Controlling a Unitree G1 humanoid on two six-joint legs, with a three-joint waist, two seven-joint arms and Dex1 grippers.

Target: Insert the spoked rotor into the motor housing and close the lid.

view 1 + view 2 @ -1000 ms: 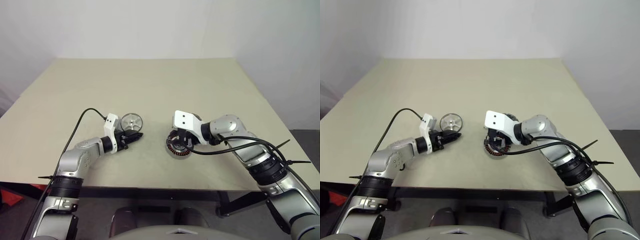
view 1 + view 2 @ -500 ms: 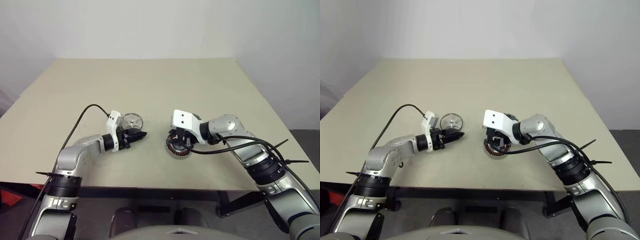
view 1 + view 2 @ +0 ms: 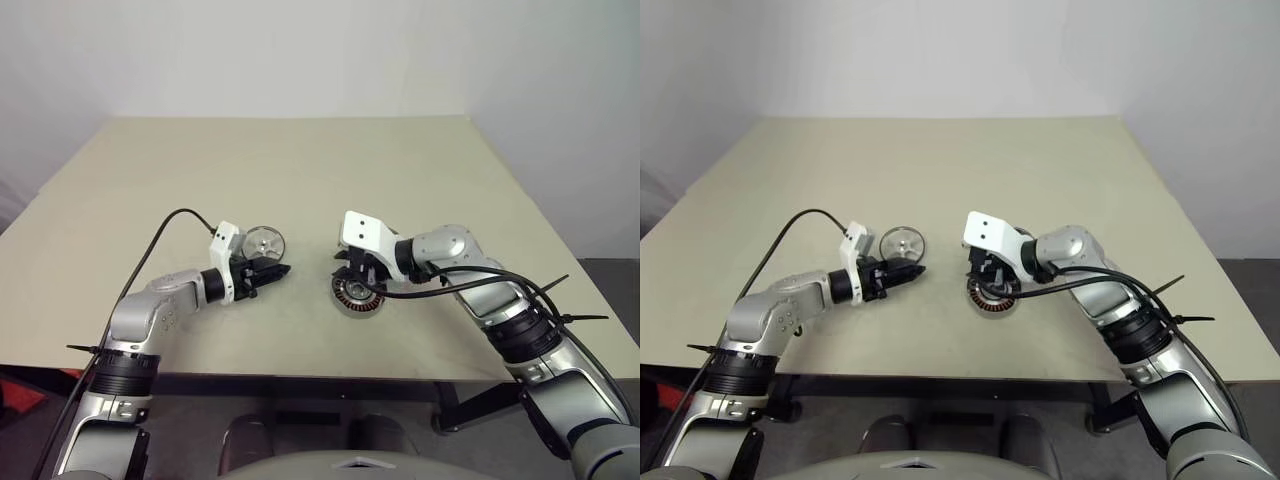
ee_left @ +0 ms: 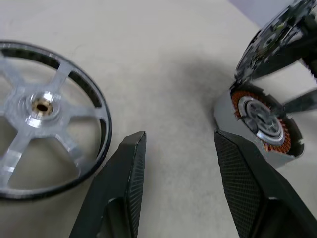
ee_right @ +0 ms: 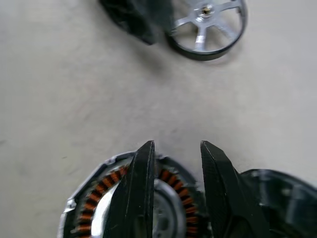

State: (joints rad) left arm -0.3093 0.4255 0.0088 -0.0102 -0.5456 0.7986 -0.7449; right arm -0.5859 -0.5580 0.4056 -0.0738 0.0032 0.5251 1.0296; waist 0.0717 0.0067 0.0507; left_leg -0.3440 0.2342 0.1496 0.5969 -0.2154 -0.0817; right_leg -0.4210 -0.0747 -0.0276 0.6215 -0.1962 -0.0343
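The spoked rotor (image 3: pixel 264 241) lies flat on the table, silver with open spokes. My left gripper (image 3: pixel 283 268) stands open just in front of it, with bare table between its fingers (image 4: pixel 130 163); the rotor (image 4: pixel 44 106) lies beside one finger. The motor housing (image 3: pixel 357 294), with copper windings round a silver centre (image 4: pixel 260 119), sits under my right gripper (image 5: pixel 176 146). That gripper hovers open over the housing's edge with nothing between its fingers. The lid (image 4: pixel 275 37) stands tilted up beside the housing, dark (image 5: pixel 280 198) next to a right finger. Whether it touches that gripper I cannot tell.
The beige table (image 3: pixel 300 170) stretches far beyond the parts, with its front edge beneath both arms. A black cable (image 3: pixel 165 235) loops from my left wrist over the tabletop.
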